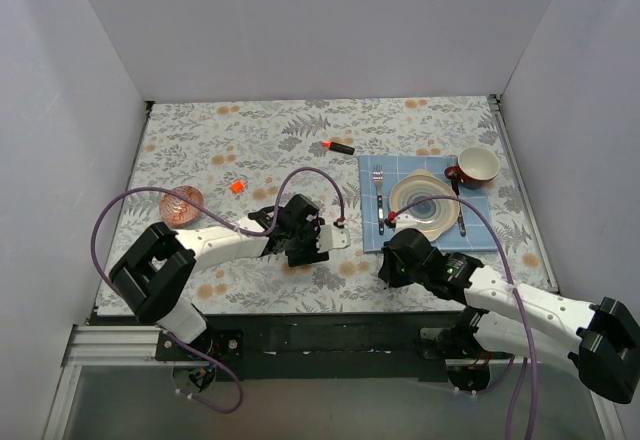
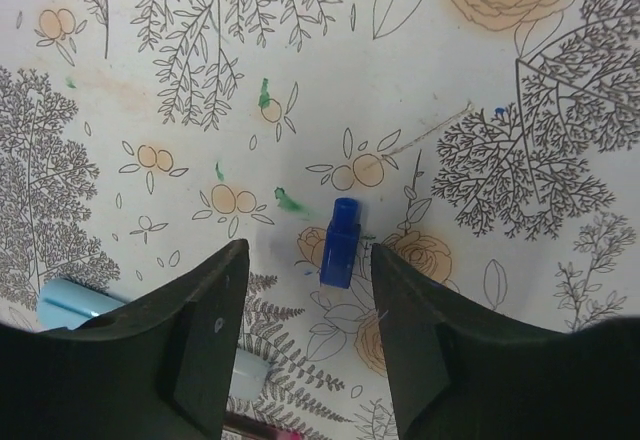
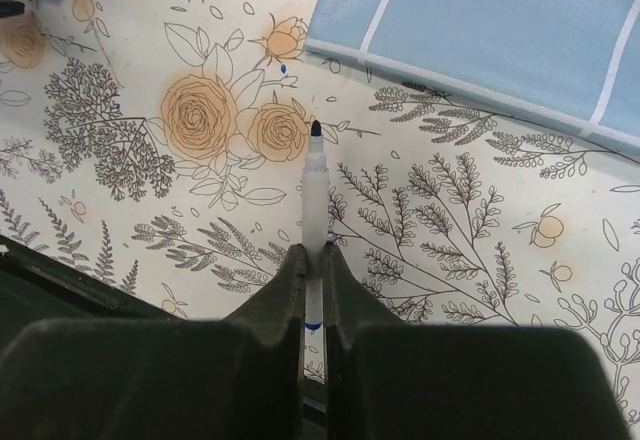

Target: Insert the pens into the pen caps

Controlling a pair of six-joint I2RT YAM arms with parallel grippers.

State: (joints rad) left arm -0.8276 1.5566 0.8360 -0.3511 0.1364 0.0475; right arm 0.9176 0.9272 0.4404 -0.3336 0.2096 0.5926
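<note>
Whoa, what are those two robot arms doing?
They are working on putting pens into their caps. The right gripper is shut on a thin white pen with a dark tip, which sticks out past its fingers. The left gripper is open, low over a small dark blue plastic cap lying on the flowery tablecloth, and is not gripping it. A chunky light-blue marker lies close by. The white pen has no cap on yet.

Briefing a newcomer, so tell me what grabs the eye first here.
The right claw is clamped on a thin white pen, dark tip pointing forward over the floral cloth. The left claw hangs open, a dark blue cap lying between its fingers. A blue place mat stands out on the right side.
</note>
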